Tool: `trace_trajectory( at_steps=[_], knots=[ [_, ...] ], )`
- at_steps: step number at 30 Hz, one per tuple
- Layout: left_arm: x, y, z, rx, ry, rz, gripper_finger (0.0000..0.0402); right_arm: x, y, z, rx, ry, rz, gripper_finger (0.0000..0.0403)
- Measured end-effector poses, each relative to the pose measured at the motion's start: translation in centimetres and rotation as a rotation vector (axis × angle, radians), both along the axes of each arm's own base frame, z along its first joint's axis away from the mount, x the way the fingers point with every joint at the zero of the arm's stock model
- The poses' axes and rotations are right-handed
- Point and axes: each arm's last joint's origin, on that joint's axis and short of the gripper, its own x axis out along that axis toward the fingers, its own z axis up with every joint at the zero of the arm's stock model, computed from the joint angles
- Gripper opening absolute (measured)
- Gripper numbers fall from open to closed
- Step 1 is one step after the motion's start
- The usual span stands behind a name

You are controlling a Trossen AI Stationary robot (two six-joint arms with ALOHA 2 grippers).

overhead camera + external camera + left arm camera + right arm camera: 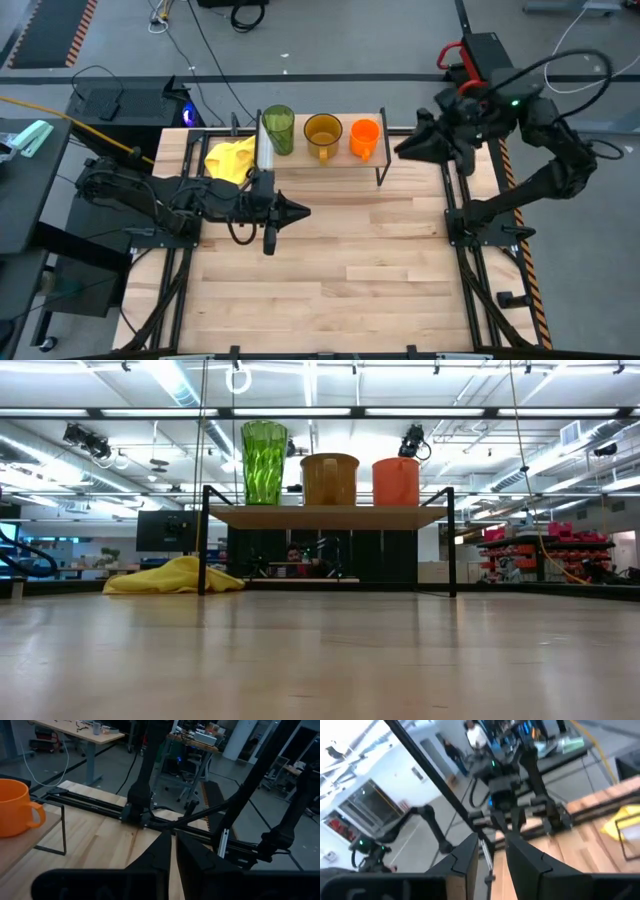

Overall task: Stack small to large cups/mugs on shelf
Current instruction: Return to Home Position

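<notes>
Three cups stand upright in a row on the shelf (310, 160) at the table's far edge: the green tumbler (278, 130) on the left, the yellow-brown mug (323, 133) in the middle, the orange mug (364, 138) on the right. The low view shows the same row on the shelf top (330, 517). My left gripper (303, 211) hovers above the table's middle, on the near side of the shelf, pointing right, shut and empty. My right gripper (400, 150) hangs in the air beside the shelf's right end, pointing left, open with nothing between its fingers (492, 847).
A yellow cloth (232, 158) lies crumpled on the table by the shelf's left legs. Black frame rails run along both table sides (455, 215). The table's near half is bare wood (340, 290). People stand in the room beyond, seen in the right wrist view (475, 735).
</notes>
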Motion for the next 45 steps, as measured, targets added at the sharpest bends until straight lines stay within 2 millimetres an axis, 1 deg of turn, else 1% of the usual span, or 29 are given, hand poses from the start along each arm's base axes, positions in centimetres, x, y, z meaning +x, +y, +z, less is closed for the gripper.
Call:
trace_trajectory(
  at_steps=[5,9,12,16,19,22,25,28,30,33,37,43,45],
  knots=[
    [0.0,0.0,0.0,0.0,-0.001,0.001,0.0032,-0.8,0.1,1.4,-0.002,-0.135,0.017,0.0107],
    [0.0,0.1,0.0,0.001,-0.001,0.004,0.0026,-1.6,0.5,2.9,-0.011,-0.287,0.147,0.0105],
    [0.0,0.1,0.0,0.009,-0.001,0.003,0.0023,-2.3,0.8,3.9,-0.106,-0.416,0.241,0.0106],
    [0.0,0.1,0.0,0.011,-0.001,0.002,0.0026,-3.0,0.9,4.2,-0.124,-0.447,0.239,0.0107],
    [0.1,0.2,0.0,0.011,-0.001,0.006,0.0031,-3.2,0.9,4.3,-0.091,-0.448,0.23,0.0106],
    [0.1,0.3,0.2,0.005,-0.02,0.009,0.0035,-3.4,0.8,4.9,-0.097,-0.505,0.204,0.0105],
    [0.2,0.5,0.8,-0.012,-0.078,0.018,0.0036,-3.8,0.8,5.5,-0.112,-0.578,0.199,0.0106],
    [-0.2,1.0,2.0,-0.048,-0.176,0.033,0.0033,-4.5,0.9,5.8,-0.12,-0.611,0.195,0.0107],
    [-1.1,1.5,3.3,-0.07,-0.262,0.045,0.003,-5.1,1.0,6.0,-0.121,-0.624,0.186,0.0107],
    [-2.9,2.4,5.2,-0.098,-0.377,0.061,0.0026,-6.2,1.0,6.2,-0.124,-0.646,0.173,0.0107],
    [-5.6,3.6,6.9,-0.113,-0.463,0.087,0.0023,-7.5,1.2,6.1,-0.124,-0.642,0.174,0.0107],
    [-8.8,4.6,8.4,-0.127,-0.545,0.105,0.0029,-8.4,1.3,4.4,-0.155,-0.467,0.164,0.0108],
    [-9.7,4.9,8.7,-0.119,-0.552,0.11,0.0032,-8.5,1.2,4.0,-0.153,-0.436,0.131,0.0107]
  ],
)
